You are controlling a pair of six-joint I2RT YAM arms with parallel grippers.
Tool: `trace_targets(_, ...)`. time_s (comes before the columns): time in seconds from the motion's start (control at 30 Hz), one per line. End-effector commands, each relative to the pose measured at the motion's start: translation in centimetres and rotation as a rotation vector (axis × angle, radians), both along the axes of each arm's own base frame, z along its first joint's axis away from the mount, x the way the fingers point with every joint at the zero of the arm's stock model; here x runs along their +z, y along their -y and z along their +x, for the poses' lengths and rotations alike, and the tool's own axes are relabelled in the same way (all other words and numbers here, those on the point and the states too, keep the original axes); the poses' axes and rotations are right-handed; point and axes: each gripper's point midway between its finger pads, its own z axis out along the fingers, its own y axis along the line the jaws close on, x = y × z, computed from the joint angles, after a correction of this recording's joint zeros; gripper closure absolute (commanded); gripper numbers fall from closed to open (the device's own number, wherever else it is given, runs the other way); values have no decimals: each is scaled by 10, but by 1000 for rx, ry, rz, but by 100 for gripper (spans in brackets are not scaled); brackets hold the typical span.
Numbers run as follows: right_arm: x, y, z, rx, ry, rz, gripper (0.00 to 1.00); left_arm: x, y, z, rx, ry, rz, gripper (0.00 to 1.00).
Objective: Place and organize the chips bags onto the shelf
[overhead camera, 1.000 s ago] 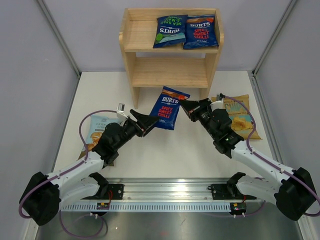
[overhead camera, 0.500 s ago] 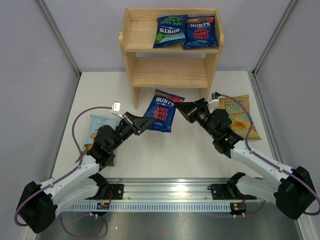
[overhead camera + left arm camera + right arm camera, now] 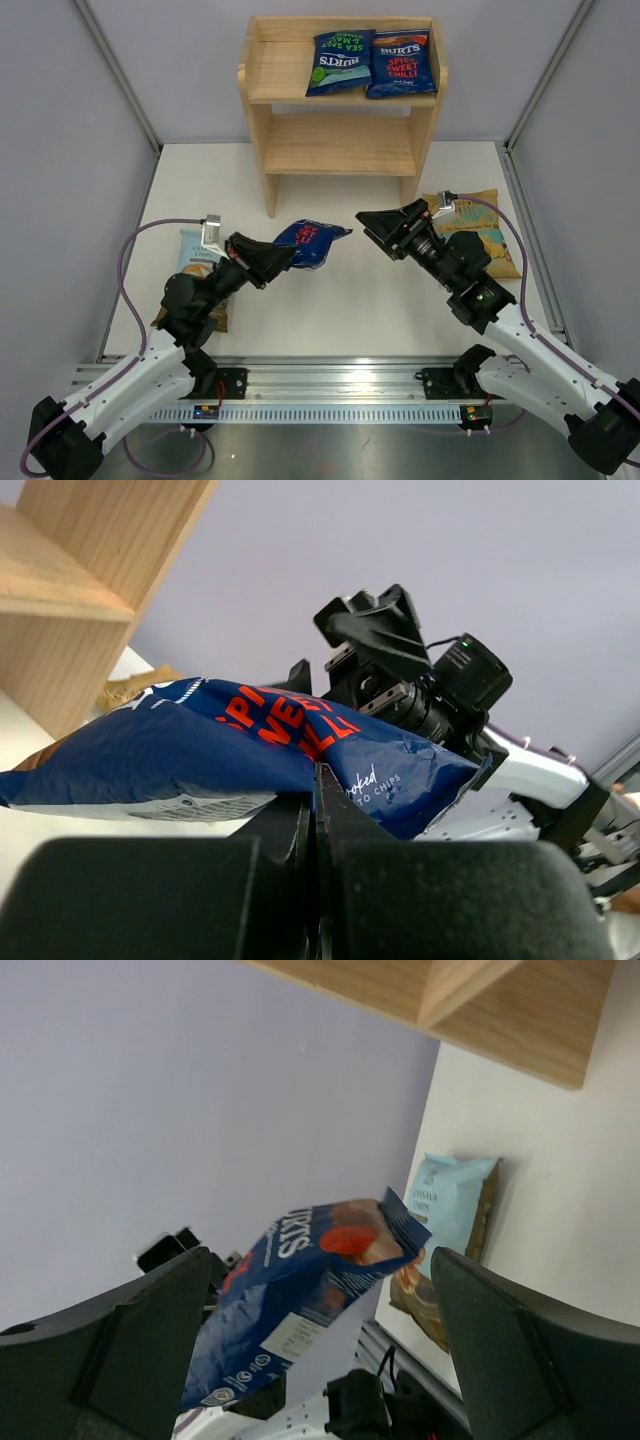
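As left fingers (image 3: 278,256) clamp one bag (image 3: 308,242), right fingers (image 3: 378,222) gaping, two bags (image 3: 340,62) (image 3: 402,62) top the shelf (image 3: 285,62), two (image 3: 195,255) (image 3: 482,236) the table (image 3: 330,310).

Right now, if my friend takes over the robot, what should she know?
Left gripper: shut on the held Burts bag, lifted off the table.
Right gripper: open, holding nothing, close beside that bag.
Done: green Burts bag and red Burts bag lie on the top tier of the shelf.
Left: shelve the held bag, the pale blue bag and the yellow bag, both on the table.
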Motion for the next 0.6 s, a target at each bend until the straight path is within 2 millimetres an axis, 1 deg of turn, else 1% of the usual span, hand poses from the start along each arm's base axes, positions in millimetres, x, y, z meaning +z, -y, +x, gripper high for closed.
trace_targets(0.0, -11, -19, -20, 154, -72, -81, 0, 24, -3, -12, 4, 190, 27, 100)
trace_targets(0.03, -12, -23, -24, 189, -79, -82, 1, 24, -2, -14, -4, 212, 42, 100)
trace_targets(0.07, -7, -30, -35, 260, -79, -72, 1, 26, 0, -18, -22, 241, 51, 100)
trace_targets(0.1, -8, -34, -36, 290, -93, -63, 1, 28, 2, -26, -60, 279, 65, 100)
trace_targets(0.13, -5, -39, -47, 357, -119, -27, 1, 28, 3, -29, -63, 321, 86, 100)
trace_targets(0.17, -11, -42, -49, 379, -149, -8, 0, 29, 3, -31, -71, 347, 97, 100)
trace_targets(0.2, -8, -44, -50, 395, -150, 30, 1, 28, 4, -35, -84, 368, 111, 100)
trace_targets(0.23, -6, -45, -53, 419, -197, 89, 0, 28, 4, -36, -79, 406, 131, 100)
trace_targets(0.27, -18, -46, -54, 430, -237, 109, 1, 27, 4, -37, -82, 418, 139, 100)
trace_targets(0.3, -17, -47, -53, 438, -240, 144, 0, 28, 3, -39, -80, 442, 138, 100)
trace_targets(0.33, -19, -48, -53, 444, -266, 168, 0, 27, 3, -40, -78, 463, 146, 100)
trace_targets(0.37, -26, -50, -53, 451, -309, 201, 1, 26, 3, -40, -77, 472, 149, 100)
trace_targets(0.43, -30, -51, -51, 441, -351, 226, 0, 27, 3, -40, -69, 497, 149, 100)
trace_targets(0.53, -33, -59, -51, 451, -374, 237, 1, 27, 5, -39, -72, 526, 163, 100)
trace_targets(0.57, -33, -61, -50, 450, -380, 247, 1, 27, 7, -43, -92, 543, 166, 100)
